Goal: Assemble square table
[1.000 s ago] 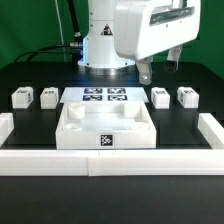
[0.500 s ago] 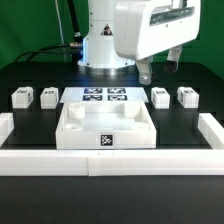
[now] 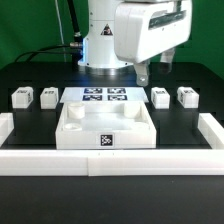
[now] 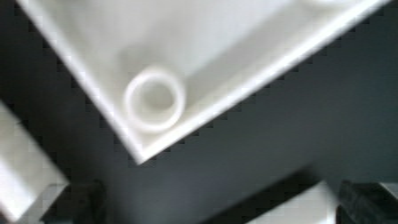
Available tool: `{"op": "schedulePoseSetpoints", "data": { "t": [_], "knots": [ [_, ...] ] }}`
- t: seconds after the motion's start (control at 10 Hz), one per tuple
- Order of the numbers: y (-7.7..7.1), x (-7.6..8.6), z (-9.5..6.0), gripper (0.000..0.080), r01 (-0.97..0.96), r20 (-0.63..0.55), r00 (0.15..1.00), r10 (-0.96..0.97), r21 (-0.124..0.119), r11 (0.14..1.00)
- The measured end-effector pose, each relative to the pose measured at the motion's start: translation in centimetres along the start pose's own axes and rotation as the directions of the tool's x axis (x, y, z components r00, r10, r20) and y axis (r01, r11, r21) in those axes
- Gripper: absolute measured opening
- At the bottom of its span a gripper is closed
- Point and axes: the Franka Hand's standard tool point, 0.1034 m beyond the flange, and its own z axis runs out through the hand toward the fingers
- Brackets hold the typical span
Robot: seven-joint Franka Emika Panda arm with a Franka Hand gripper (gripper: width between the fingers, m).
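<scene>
Far-left leg [image 3: 22, 97]: short white block on the black table [image 3: 30, 115], tag on its face, at the exterior view's left.
Second leg [image 3: 47, 96]: same kind, just beside the 1st, not touching it.
Marker board [image 3: 105, 97]: flat on the table with 4 tags, between the 2 pairs of legs.
Table top [image 3: 75, 138]: centre of the table, just in front of the marker board, hollow side up, 1 tag [image 3: 105, 141] on its front wall.
Corner socket [image 4: 153, 100]: round ring in 1 corner of the top, seen blurred in the wrist view.
Gripper [image 3: 155, 66]: up in the air above the table, jaws spread wide, nothing between them.
Third leg [image 3: 161, 96]: on the table at the exterior view's right.
Fourth leg [image 3: 187, 96]: near the 3rd, apart.
Border rail [image 3: 110, 162]: long white rail along the front, its ends turning back at both sides.
</scene>
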Motion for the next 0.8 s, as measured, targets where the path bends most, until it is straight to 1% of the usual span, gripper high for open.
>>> {"op": "schedulePoseSetpoints", "data": {
  "t": [0.1,0.2,0.3,0.4,0.5,0.6,0.7,0.8],
  "knots": [
    [-1.4,-2.0,0.7,0.0649,0.099,0.003,0.995,-0.099,0.005,0.995],
    [-3.0,-4.2,2.1,0.0649,0.239,0.001,0.971,-0.24,0.015,0.971],
    [-3.7,-5.2,3.0,0.0649,0.318,-0.004,0.948,-0.318,0.015,0.948],
    [-4.3,-6.8,4.4,0.0649,0.432,-0.014,0.902,-0.432,-0.008,0.902],
    [-5.0,-9.0,6.5,0.0649,0.467,-0.023,0.884,-0.468,-0.015,0.884],
    [-5.0,-10.0,7.9,0.0649,0.447,-0.03,0.894,-0.446,0.004,0.895],
    [-4.5,-10.6,9.1,0.0649,0.436,-0.037,0.899,-0.436,-0.01,0.9],
    [-4.5,-10.9,9.4,0.0649,0.425,-0.039,0.904,-0.425,-0.008,0.905]
  ]
}}
